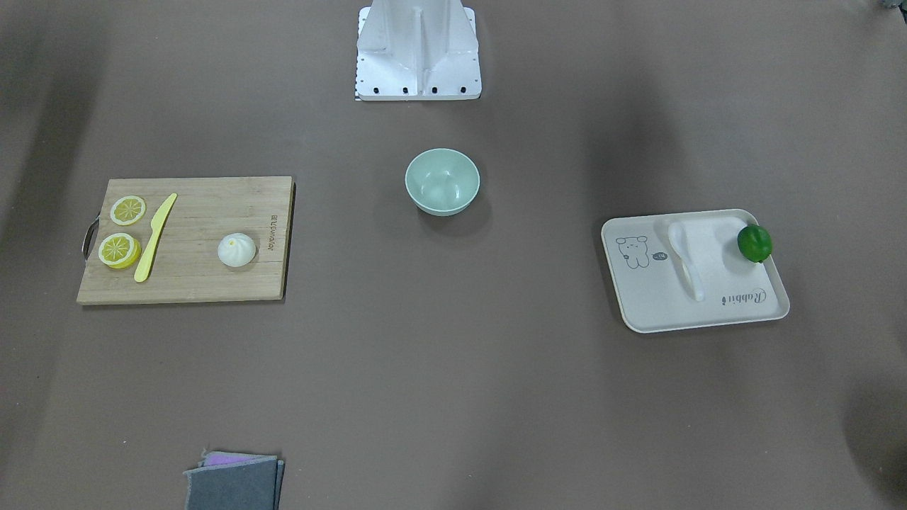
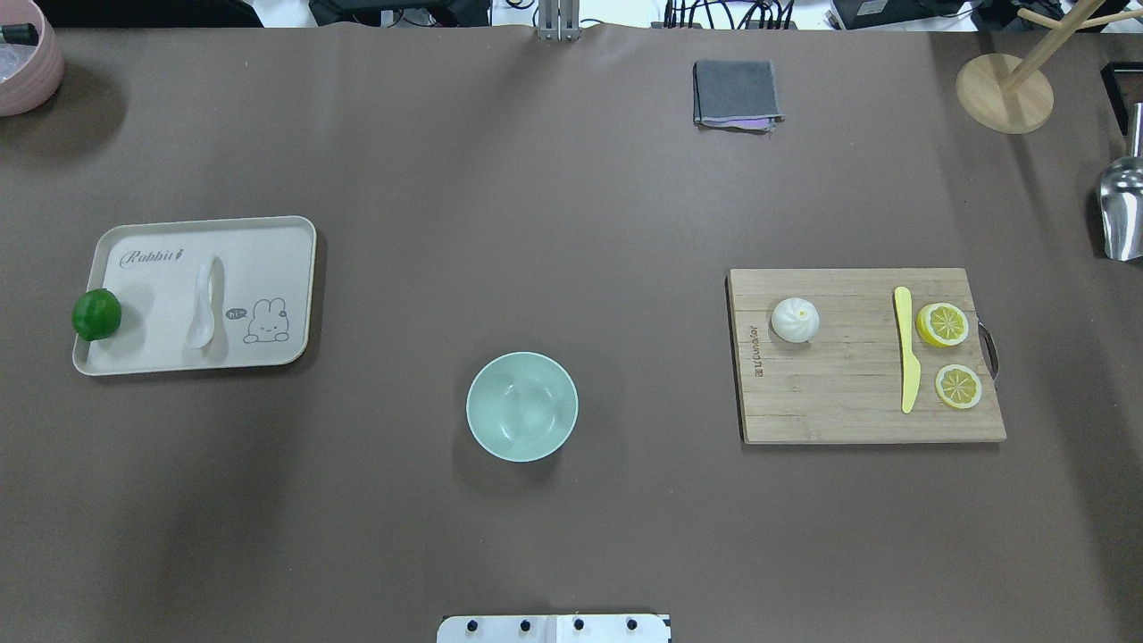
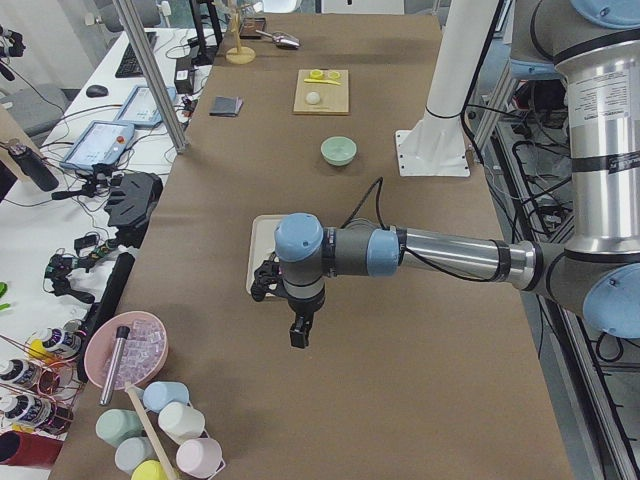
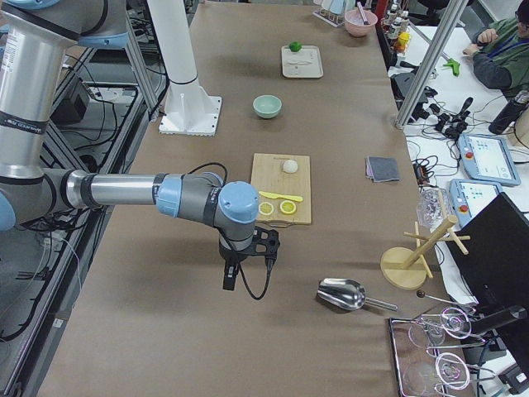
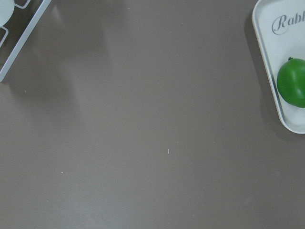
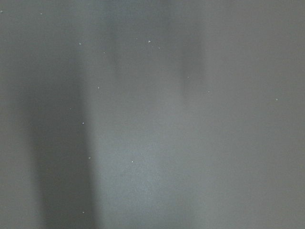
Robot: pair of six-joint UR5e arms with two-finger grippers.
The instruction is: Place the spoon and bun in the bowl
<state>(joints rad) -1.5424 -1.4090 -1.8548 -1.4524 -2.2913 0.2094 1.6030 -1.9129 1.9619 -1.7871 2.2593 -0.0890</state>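
Note:
The white spoon (image 2: 204, 313) lies on a cream tray (image 2: 161, 357) on the left of the overhead view, scoop toward the robot. It also shows in the front-facing view (image 1: 686, 258). The white bun (image 2: 795, 320) sits on a wooden cutting board (image 2: 848, 402) on the right. The mint-green bowl (image 2: 522, 406) stands empty in the middle, in front of the robot's base. My left gripper (image 3: 299, 332) hangs above the bare table just beyond the tray's outer end. My right gripper (image 4: 231, 277) hangs above the table beyond the board's outer end. I cannot tell whether either is open or shut.
A green lime (image 2: 96, 314) rests on the tray's outer rim. A yellow knife (image 2: 906, 348) and two lemon slices (image 2: 942, 324) lie on the board. A folded grey cloth (image 2: 734, 94), a wooden stand (image 2: 1005, 92), a metal scoop (image 2: 1121, 210) and a pink bowl (image 2: 22, 71) sit at the far edges.

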